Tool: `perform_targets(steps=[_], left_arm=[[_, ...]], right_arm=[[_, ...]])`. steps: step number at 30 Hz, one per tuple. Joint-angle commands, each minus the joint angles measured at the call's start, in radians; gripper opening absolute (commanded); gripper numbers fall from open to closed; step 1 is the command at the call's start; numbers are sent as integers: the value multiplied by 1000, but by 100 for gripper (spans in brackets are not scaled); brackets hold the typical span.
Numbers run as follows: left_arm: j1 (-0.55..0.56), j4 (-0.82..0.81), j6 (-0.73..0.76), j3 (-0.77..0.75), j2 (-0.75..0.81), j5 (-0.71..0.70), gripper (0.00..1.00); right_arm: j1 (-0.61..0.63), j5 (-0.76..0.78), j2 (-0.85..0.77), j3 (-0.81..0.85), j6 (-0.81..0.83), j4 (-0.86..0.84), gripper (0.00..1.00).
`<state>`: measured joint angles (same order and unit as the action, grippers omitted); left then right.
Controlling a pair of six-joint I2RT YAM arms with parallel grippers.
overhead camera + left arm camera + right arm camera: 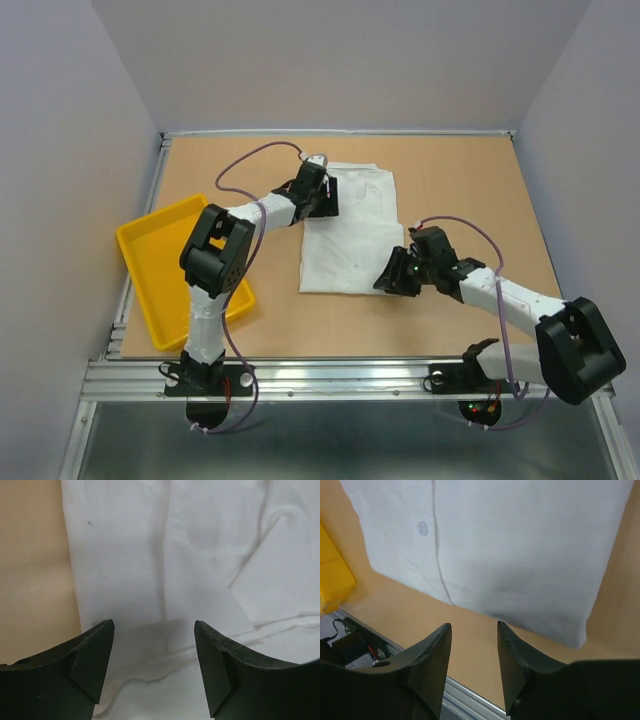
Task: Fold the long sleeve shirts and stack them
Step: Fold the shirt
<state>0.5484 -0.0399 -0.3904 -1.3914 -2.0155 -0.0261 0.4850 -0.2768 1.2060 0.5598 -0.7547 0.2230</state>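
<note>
One white long sleeve shirt (355, 235) lies folded into a rectangle on the brown table, button front up. My left gripper (325, 195) hovers over the shirt's far left part. In the left wrist view its jaws stand wide apart above creased white cloth (150, 555), with nothing between the fingers (95, 650). My right gripper (393, 275) sits at the shirt's near right edge. In the right wrist view its jaws are apart over bare table just short of the shirt's hem (520, 545), holding nothing.
A yellow plastic tray (165, 260) lies at the table's left, near the left arm's elbow, and its corner (332, 575) shows in the right wrist view. The metal rail (330, 375) runs along the near edge. Grey walls close in three sides.
</note>
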Motion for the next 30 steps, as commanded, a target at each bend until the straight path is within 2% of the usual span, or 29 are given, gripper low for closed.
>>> perform_targets(steps=[1, 6, 9, 12, 15, 18, 21, 23, 26, 30], left_arm=[[-21, 38, 25, -35, -20, 22, 76], [-56, 35, -79, 66, 9, 20, 69], [-62, 18, -149, 162, 81, 22, 68], [-61, -11, -253, 288, 159, 80, 67], [-53, -93, -321, 446, 227, 141, 66], [-7, -161, -405, 587, 349, 167, 65], [51, -179, -462, 683, 425, 141, 65], [128, -202, -507, 730, 510, 131, 66], [214, -189, -524, 741, 557, 114, 68], [268, -83, -490, 706, 653, -61, 72]], right_arm=[[6, 47, 67, 35, -54, -131, 46], [-3, 186, 173, 45, -14, -146, 45], [-63, 211, 226, 55, 35, -145, 44], [-184, 223, 268, 87, 122, -143, 44], [-250, 231, 312, 162, 175, -139, 44], [-315, 240, 384, 276, 222, -132, 45], [-324, 243, 470, 418, 262, -117, 45], [-324, 238, 518, 503, 281, -105, 45], [-322, 235, 533, 557, 301, -94, 47], [-324, 229, 449, 537, 308, -77, 54]])
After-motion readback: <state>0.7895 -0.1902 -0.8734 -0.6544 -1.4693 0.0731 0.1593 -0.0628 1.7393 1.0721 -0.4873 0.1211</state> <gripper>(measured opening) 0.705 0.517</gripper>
